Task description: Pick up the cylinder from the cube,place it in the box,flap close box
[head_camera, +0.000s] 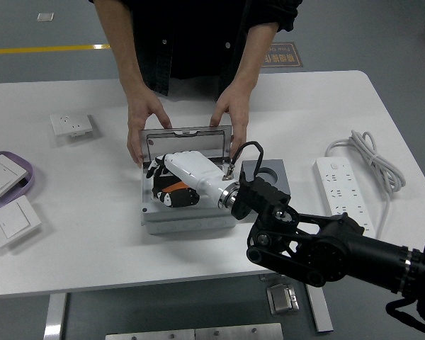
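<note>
My right hand point(164, 185), white with black fingers, reaches into the open grey box point(177, 219) from the right. Its fingers have opened and let go of the orange cylinder point(172, 189), low inside the box. The box lid point(188, 141) stands upright at the far side. A person across the table holds the box with both hands, one point(143, 122) at the lid's left end and one point(230, 117) at its right end. The grey cube point(268, 176) with a round hole on top sits just right of the box. My left arm is out of view.
A white power strip point(343, 193) with its coiled cable lies at the right. A white socket point(71, 125) lies at the far left. A purple tray point(21, 185) holding a switch and a second switch plate point(13, 221) sit at the left edge.
</note>
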Robot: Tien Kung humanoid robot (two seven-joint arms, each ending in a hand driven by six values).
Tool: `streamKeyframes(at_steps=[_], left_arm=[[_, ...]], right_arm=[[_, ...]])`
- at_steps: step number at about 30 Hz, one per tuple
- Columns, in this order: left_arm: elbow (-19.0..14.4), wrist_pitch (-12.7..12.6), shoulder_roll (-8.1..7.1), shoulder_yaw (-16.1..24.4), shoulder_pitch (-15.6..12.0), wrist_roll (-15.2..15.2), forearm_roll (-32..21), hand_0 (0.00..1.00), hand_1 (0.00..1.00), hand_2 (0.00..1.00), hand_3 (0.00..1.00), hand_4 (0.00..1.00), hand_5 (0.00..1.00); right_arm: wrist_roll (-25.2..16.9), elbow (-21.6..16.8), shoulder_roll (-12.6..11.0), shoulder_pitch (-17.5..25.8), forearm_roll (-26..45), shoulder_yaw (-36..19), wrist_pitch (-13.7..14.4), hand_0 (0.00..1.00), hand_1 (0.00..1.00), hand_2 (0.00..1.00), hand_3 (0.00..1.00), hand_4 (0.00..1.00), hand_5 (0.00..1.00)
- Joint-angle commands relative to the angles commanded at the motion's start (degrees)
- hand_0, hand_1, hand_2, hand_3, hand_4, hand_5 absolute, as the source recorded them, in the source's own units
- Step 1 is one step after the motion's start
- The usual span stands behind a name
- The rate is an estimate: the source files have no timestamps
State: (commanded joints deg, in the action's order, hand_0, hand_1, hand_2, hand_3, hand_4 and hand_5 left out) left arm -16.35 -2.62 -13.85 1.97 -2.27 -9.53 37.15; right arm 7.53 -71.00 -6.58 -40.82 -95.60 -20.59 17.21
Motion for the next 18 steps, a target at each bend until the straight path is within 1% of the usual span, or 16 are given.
streamKeyframes(at_steps=[1,6,7,9,12,13,15,18], left_arm=[[-0.03,-0.01,0.02,0.11,0.00,0.00,0.07,0.632,0.620,0.559,0.638,0.706,0.300],[-0.09,-0.02,0.11,0.30,0.01,0.00,0.17,0.632,0.620,0.559,0.638,0.706,0.300],[-0.07,-0.02,0.10,0.26,0.02,0.00,0.12,0.630,0.619,0.559,0.637,0.705,0.298],[-0.03,-0.05,0.04,0.18,0.03,0.00,0.07,0.630,0.619,0.559,0.637,0.705,0.298],[0.02,-0.08,-0.07,0.04,0.09,0.01,-0.03,0.630,0.619,0.559,0.637,0.705,0.298],[0.03,-0.09,-0.10,-0.01,0.11,0.01,-0.06,0.630,0.619,0.559,0.637,0.704,0.300],[0.04,-0.10,-0.18,-0.12,0.20,0.02,-0.16,0.630,0.619,0.559,0.637,0.704,0.300],[0.04,-0.11,-0.29,-0.38,0.27,0.01,-0.33,0.630,0.619,0.559,0.637,0.704,0.300]], right_arm=[[-0.46,-1.02,-0.54,0.47,1.37,-0.67,0.31,0.732,0.611,0.617,0.682,0.916,0.358],[-2.28,-7.56,-4.07,2.09,9.51,-4.18,1.52,0.732,0.611,0.617,0.682,0.916,0.358],[-2.38,-8.87,-4.71,2.03,10.91,-4.65,1.72,0.742,0.614,0.622,0.698,0.973,0.396],[-2.52,-11.98,-6.02,1.33,14.07,-5.25,2.39,0.742,0.614,0.622,0.698,0.973,0.396],[-2.61,-15.64,-7.09,-0.61,17.57,-5.15,3.17,0.742,0.614,0.622,0.698,0.973,0.396],[-2.62,-16.57,-7.26,-1.22,18.48,-5.07,3.31,0.729,0.610,0.623,0.696,0.920,0.375],[-2.58,-17.12,-7.42,-2.99,19.72,-4.80,3.55,0.729,0.610,0.623,0.696,0.920,0.375],[-2.88,-15.70,-7.37,-5.32,20.84,-4.31,3.87,0.729,0.610,0.623,0.696,0.920,0.375]])
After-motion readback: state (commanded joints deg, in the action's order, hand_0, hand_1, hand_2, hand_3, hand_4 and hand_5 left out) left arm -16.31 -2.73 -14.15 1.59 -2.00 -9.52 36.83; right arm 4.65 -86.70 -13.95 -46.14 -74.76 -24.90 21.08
